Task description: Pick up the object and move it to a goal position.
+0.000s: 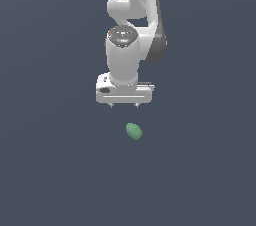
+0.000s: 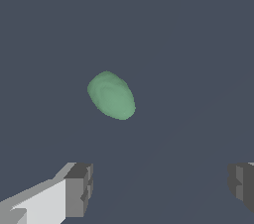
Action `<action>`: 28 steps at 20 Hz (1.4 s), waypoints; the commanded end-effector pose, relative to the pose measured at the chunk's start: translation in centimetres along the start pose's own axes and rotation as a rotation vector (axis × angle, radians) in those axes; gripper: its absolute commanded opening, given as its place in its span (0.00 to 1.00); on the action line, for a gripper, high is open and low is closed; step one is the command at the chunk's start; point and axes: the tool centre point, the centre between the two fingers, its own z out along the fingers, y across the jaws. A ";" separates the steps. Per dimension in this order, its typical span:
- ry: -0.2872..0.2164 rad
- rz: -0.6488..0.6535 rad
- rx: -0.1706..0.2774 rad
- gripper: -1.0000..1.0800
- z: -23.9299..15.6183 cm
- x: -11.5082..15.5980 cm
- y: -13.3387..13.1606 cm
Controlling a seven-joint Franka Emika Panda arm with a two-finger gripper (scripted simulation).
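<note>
- Grey pads on the claw (image 2: 158, 188) fingers sit closest in the wrist view, one finger pad (image 2: 79, 188) at one side, the other pad at the far edge, partly cut off.
- Wide gap between the two fingers, so the claw is spread; nothing between them.
- White finger body runs behind the nearer pad, out of frame at the corner.
- Green object (image 2: 111, 95) next out: small matte egg-shaped lump, lying on the table (image 2: 198, 44), well clear of both fingers, no contact.
- Object lies beyond the fingertips and off the midline between them, closer to the white-backed finger's side than the other.
- Faint ring-like ridges on one end of the object in the wrist view; too blurry to say more.
- Exterior view: claw (image 1: 123, 105) hangs pointing down, two short fingertips poking under the white hand body, apart from each other.
- Object (image 1: 133, 131) shows below the claw in the exterior view, just toward the exterior view's right of its centre, with a clear gap to the fingertips.
- Object much smaller than the claw's white hand.
- White arm (image 1: 132, 15) rises behind the claw, dark joint on the exterior view's right, out of frame at the top.
- Table (image 1: 50, 170) is plain dark blue-grey, fills both views, no visible edges.
</note>
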 end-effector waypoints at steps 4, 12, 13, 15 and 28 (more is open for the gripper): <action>-0.002 -0.008 -0.001 0.96 0.0 0.0 -0.1; -0.014 -0.047 -0.008 0.96 0.1 -0.3 -0.7; -0.013 -0.046 -0.008 0.96 0.1 -0.2 -0.7; -0.013 -0.048 -0.008 0.96 0.1 -0.2 -0.7; -0.009 -0.215 -0.011 0.96 2.1 1.0 -1.4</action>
